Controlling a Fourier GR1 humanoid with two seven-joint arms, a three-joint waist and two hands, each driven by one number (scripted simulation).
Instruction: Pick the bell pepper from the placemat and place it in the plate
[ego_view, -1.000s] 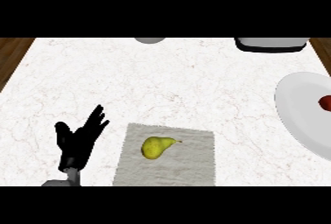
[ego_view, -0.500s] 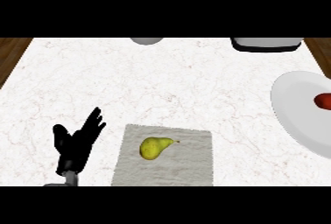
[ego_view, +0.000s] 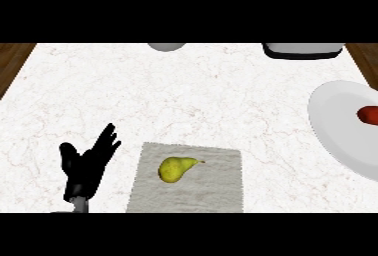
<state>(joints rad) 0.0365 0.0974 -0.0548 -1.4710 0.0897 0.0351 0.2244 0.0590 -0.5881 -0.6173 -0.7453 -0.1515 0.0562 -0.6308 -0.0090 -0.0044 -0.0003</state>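
I see a yellow, pear-shaped pepper (ego_view: 176, 169) lying on the grey placemat (ego_view: 210, 187); my left hand (ego_view: 86, 167) rests beside it, fingers straight and spread, touching nothing.

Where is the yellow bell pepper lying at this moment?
In the head view, the yellow bell pepper lies on the grey placemat near the lower edge, just right of the open left hand and far left of the white plate.

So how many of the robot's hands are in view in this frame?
1. The left hand shows at the lower left, open with fingers up, beside the placemat. The right hand is out of view.
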